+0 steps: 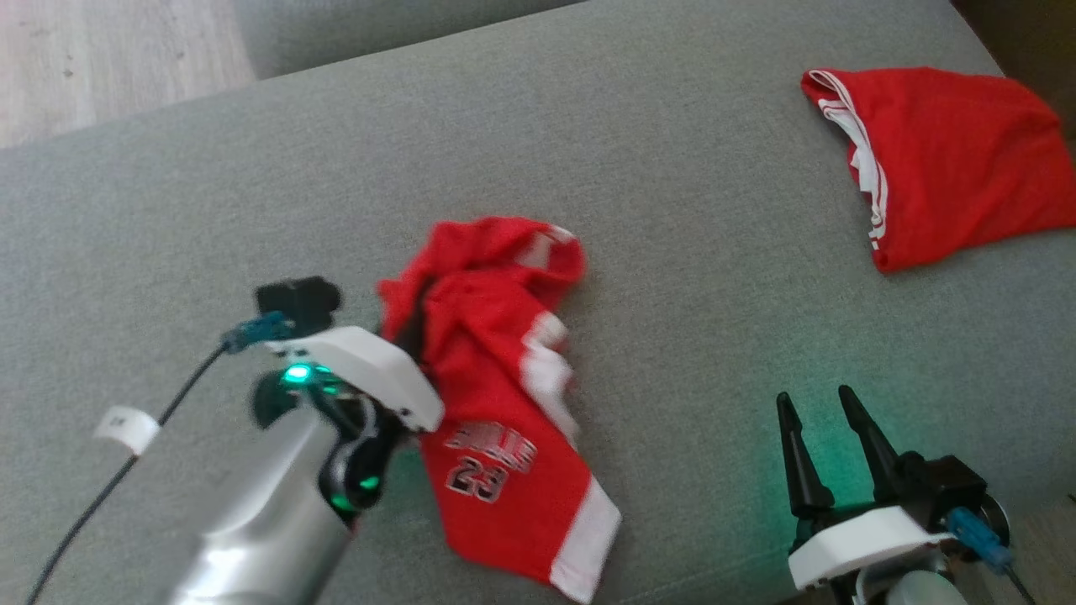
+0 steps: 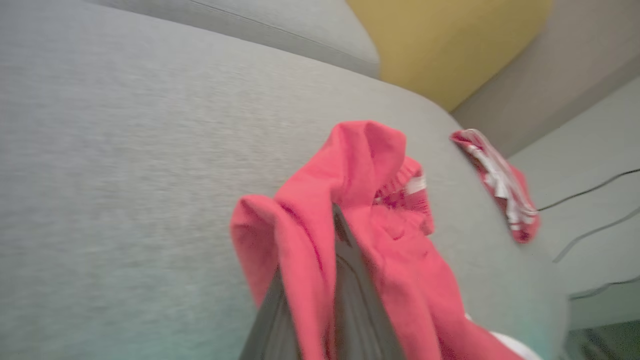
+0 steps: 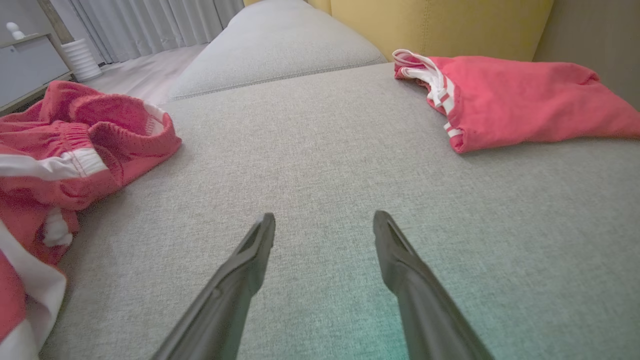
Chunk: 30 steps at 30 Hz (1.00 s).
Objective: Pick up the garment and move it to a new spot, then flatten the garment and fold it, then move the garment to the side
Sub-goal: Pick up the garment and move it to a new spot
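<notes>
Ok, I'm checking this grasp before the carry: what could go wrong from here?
The left gripper is shut on one bunched fold of the red shorts, the rest trailing on the sofa; it may slip or drag. The right gripper is open, off the cloth: no second hold. The folded red garment lies far right; they could mix.

A home living room is indicated. A broad grey fabric sofa (image 3: 320, 150) with a yellow upholstered back (image 3: 440, 25) is seen. Beyond it, a pale wooden floor (image 1: 84, 59), long light curtains (image 3: 150, 20) and a low white cabinet (image 3: 30, 60) are shown.
</notes>
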Motion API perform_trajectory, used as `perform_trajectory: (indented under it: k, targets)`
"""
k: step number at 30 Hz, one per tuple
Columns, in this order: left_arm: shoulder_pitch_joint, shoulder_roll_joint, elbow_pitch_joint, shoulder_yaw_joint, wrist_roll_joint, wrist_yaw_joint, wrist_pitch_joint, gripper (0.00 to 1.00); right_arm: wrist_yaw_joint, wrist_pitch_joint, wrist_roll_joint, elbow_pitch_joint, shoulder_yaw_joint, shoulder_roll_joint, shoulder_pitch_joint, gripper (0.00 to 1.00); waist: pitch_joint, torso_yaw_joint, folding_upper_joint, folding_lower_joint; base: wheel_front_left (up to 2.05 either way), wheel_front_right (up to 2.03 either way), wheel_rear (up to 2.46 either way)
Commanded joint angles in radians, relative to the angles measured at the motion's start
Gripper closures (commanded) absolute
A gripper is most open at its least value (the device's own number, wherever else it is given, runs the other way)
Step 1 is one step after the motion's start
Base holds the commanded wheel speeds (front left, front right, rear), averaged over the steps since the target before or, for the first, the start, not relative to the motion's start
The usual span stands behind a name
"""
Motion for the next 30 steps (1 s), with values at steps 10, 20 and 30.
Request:
perform_trajectory:
  k: [10,20,30]
  targets:
    - [-0.071,0.053,0.236,-0.022,0.174,0.045,-0.166,0.0,-0.001,-0.014,-0.001,-0.022,-0.002,-0.005,-0.027,0.0,-0.028,0.025,0.0,-0.0002,0.0,0.0,0.0]
    - [0.091,0.086,0.096,0.04,0.24,0.094,-0.383,0.0,-0.001,-0.014,-0.044,-0.059,-0.07,-0.005,0.024,0.0,-0.119,0.096,0.0,-0.0002,0.0,0.0,0.0]
    - [0.463,0.063,-0.258,0.28,0.491,0.14,-0.387,0.0,-0.001,-0.014,-0.082,-0.091,-0.143,-0.005,0.086,0.0,-0.181,0.194,0.0,-0.0002,0.0,0.0,0.0]
